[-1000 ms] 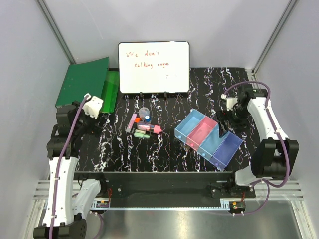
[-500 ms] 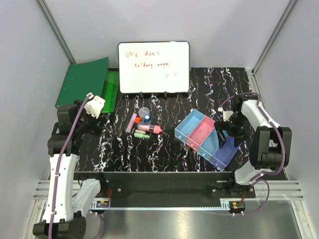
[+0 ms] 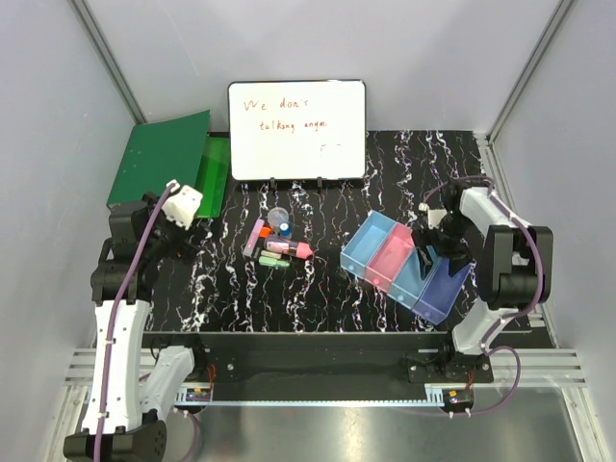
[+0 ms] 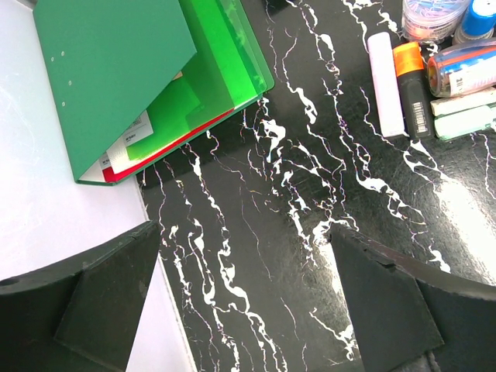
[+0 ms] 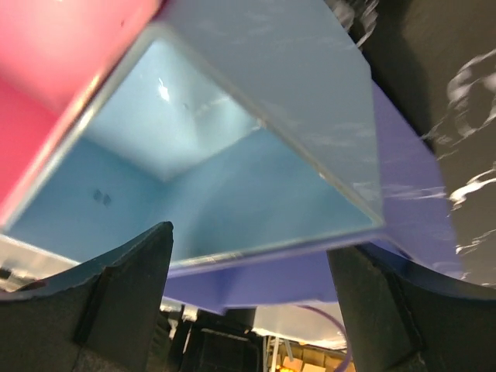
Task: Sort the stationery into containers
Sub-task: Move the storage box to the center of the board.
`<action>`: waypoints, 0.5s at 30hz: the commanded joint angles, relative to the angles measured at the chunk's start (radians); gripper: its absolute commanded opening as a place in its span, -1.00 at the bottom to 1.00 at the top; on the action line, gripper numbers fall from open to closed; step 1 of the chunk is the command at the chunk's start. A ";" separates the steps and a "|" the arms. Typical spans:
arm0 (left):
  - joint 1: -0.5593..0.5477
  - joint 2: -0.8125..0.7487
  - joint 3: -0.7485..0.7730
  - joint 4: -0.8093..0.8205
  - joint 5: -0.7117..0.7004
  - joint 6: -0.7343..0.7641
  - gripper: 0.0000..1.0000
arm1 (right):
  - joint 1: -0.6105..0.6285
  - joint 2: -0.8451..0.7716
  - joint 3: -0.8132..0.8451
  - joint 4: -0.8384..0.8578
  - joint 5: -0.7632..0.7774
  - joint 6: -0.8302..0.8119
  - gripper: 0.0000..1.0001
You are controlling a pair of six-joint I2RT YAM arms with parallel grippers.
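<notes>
The stationery lies in a cluster at the table's middle left: a pink stick (image 3: 253,238), an orange marker (image 3: 262,231), a clear round piece (image 3: 277,216), a blue-capped bottle (image 3: 286,229), a pink marker (image 3: 292,249) and a pale green stick (image 3: 273,261). The four joined bins (image 3: 393,258) stand at the right. My right gripper (image 3: 426,254) is open and reaches down at the second light blue bin (image 5: 232,155), next to the purple bin (image 5: 310,279). My left gripper (image 4: 248,310) is open and empty over bare table, left of the stationery (image 4: 385,85).
A big green folder (image 3: 164,154) lies at the far left and shows in the left wrist view (image 4: 116,70). A whiteboard with red writing (image 3: 296,130) stands at the back. The table's left edge (image 4: 159,310) runs under my left finger.
My right arm has folded in and its gripper has moved down onto the light blue and purple bins. The bin row has shifted slightly. The left arm barely moved.
</notes>
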 commanded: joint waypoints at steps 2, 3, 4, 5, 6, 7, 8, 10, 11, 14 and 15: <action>0.004 -0.007 0.033 0.026 0.022 -0.008 0.98 | 0.001 0.067 0.092 0.120 0.052 0.012 0.74; 0.005 -0.008 0.027 0.026 0.021 -0.007 0.98 | 0.001 0.073 0.115 0.123 0.052 0.013 0.73; 0.004 -0.010 0.026 0.026 0.019 -0.008 0.98 | 0.001 0.087 0.127 0.127 0.057 0.015 0.73; 0.004 -0.011 0.022 0.028 0.019 -0.007 0.98 | 0.003 0.094 0.139 0.133 0.060 0.016 0.73; 0.004 -0.013 0.016 0.026 0.022 -0.007 0.98 | 0.004 0.100 0.149 0.137 0.061 0.016 0.72; 0.004 -0.013 0.013 0.028 0.022 -0.007 0.97 | 0.006 0.110 0.168 0.140 0.065 0.016 0.72; 0.004 -0.014 0.012 0.029 0.022 -0.013 0.97 | 0.007 0.114 0.176 0.145 0.068 0.018 0.70; 0.004 -0.011 0.007 0.031 0.027 -0.017 0.98 | 0.021 0.123 0.193 0.151 0.075 0.018 0.66; 0.004 -0.011 0.006 0.031 0.028 -0.019 0.98 | 0.027 0.127 0.195 0.154 0.078 0.018 0.57; 0.004 -0.008 0.004 0.035 0.033 -0.021 0.98 | 0.067 0.137 0.187 0.168 0.098 0.003 0.30; 0.004 -0.008 0.004 0.035 0.033 -0.021 0.98 | 0.073 0.140 0.178 0.177 0.117 -0.004 0.20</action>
